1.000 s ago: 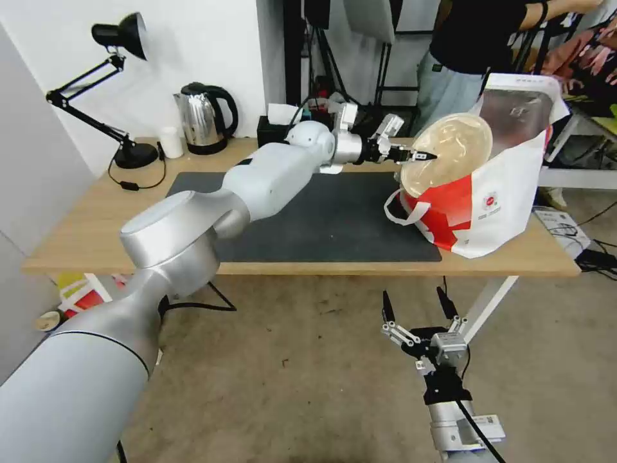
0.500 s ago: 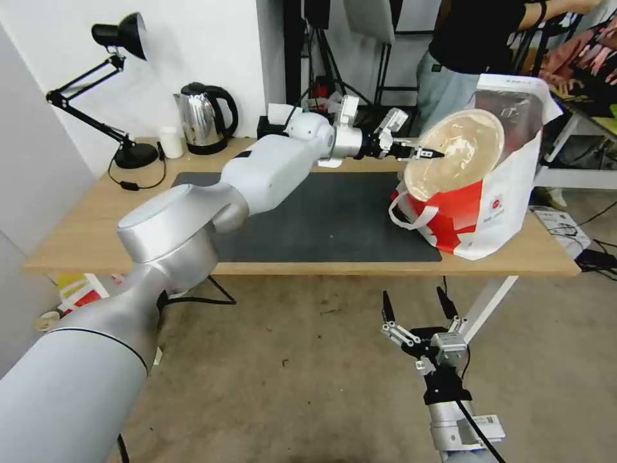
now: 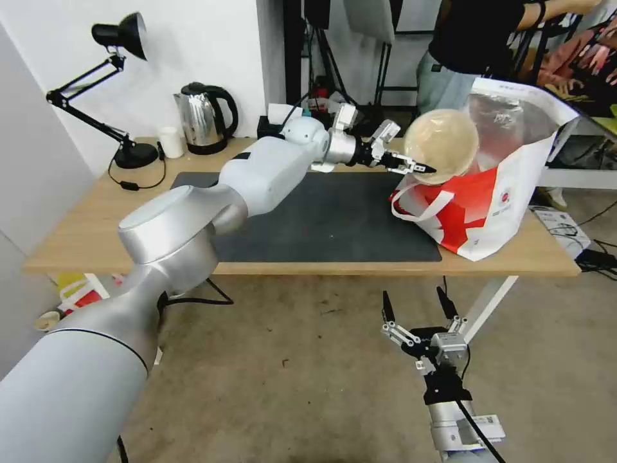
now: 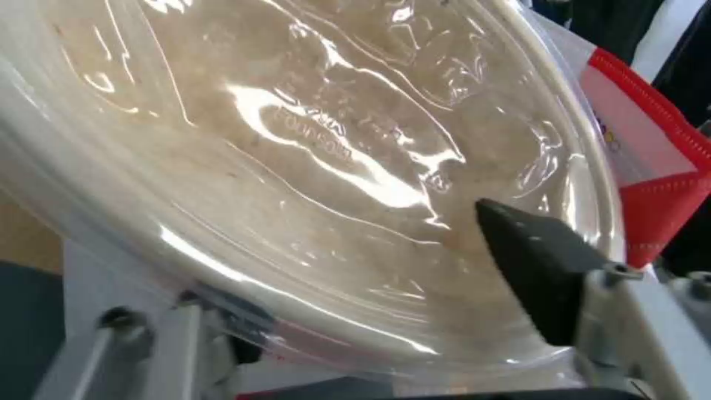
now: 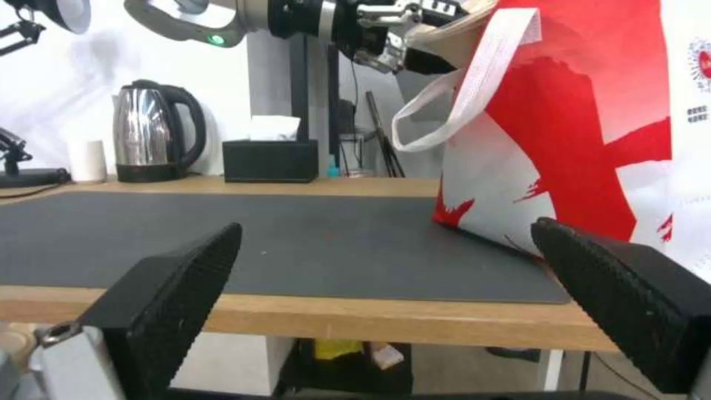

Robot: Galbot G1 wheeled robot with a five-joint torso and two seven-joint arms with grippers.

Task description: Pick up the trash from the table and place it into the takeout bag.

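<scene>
Your left gripper (image 3: 421, 168) released the round, glossy beige bowl (image 3: 442, 146) at the foil-lined bag (image 3: 508, 199) mouth; right gripper (image 3: 416, 306) hung spread in front of the table (image 3: 77, 238).

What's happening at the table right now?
The left hand is opening at the rim of the beige paper bowl, releasing it tipped on edge at the open mouth of the takeout bag, which stands on the table. The right hand hangs open in front of the table, idle.
</scene>
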